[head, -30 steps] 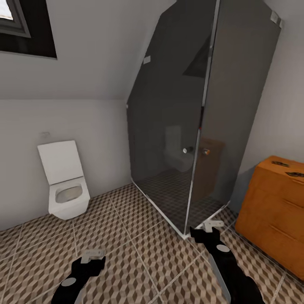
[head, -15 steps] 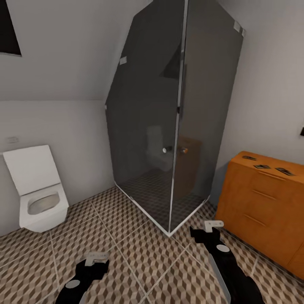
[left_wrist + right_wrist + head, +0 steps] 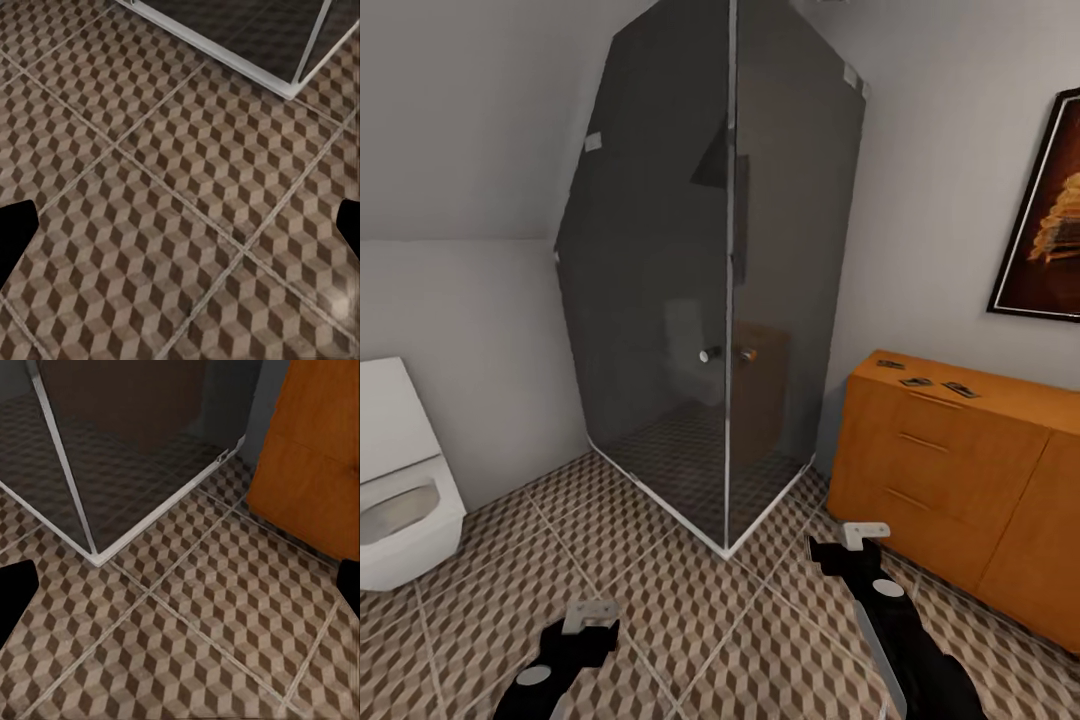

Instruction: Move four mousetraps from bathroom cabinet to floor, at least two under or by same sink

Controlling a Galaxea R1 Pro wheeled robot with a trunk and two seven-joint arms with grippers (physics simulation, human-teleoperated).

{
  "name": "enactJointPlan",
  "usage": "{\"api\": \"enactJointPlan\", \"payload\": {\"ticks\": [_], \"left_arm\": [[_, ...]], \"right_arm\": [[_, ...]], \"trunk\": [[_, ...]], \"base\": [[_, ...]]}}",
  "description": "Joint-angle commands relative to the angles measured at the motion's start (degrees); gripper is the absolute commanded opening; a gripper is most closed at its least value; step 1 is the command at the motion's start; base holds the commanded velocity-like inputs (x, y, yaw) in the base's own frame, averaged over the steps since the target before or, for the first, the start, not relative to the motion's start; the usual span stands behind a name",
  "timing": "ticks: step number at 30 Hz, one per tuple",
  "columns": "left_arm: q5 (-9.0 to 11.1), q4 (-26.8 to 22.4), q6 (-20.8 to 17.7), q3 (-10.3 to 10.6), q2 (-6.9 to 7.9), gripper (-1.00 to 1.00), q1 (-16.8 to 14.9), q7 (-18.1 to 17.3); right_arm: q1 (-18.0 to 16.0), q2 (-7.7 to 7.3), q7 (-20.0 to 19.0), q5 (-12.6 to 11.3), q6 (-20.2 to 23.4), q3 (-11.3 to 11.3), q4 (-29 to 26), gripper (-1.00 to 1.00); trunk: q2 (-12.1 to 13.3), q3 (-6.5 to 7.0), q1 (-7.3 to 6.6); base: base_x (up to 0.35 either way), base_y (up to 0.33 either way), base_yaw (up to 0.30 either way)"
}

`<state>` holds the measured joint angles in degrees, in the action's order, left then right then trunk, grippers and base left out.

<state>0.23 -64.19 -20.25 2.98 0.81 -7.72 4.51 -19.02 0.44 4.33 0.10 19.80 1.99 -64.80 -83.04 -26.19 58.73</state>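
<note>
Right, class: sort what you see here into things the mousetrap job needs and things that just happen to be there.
Needed for the job:
mousetraps, lying on top of the cabinet
cabinet
bathroom floor

Just there:
toilet
shower enclosure
framed picture

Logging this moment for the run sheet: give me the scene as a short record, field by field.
room: bathroom, cube-pattern floor
cabinet: orange-brown, drawers shut, at right by the wall
mousetraps: small dark items on the cabinet top; three can be made out
shower panels: dark glass, centre
toilet: white, lid up, at left edge
left gripper: open, empty, over floor
right gripper: open, empty, over floor short of the cabinet
</note>
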Motion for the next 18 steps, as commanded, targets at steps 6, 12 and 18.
{"api": "enactJointPlan", "payload": {"ticks": [6, 12, 18], "left_arm": [[0.0, 0.2, -0.3, 0.2, 0.07, 1.0, 0.0, 0.4], [0.0, 0.3, -0.3, 0.2, 0.07, 1.0, 0.0, 0.4], [0.0, 0.3, -0.3, 0.2, 0.07, 1.0, 0.0, 0.4]], "right_arm": [[0.0, 0.0, 0.3, 0.0, 0.3, 0.1, -0.1, 1.0], [0.0, 0.0, 0.3, 0.0, 0.3, 0.1, -0.1, 1.0], [-0.1, 0.0, 0.3, 0.0, 0.3, 0.1, -0.1, 1.0]], "trunk": [[0.0, -0.06, 0.0], [0.0, -0.06, 0.0], [0.0, -0.06, 0.0]], "base": [[0.0, 0.0, -0.283], [0.0, 0.0, -0.283], [0.0, 0.0, -0.281]]}}
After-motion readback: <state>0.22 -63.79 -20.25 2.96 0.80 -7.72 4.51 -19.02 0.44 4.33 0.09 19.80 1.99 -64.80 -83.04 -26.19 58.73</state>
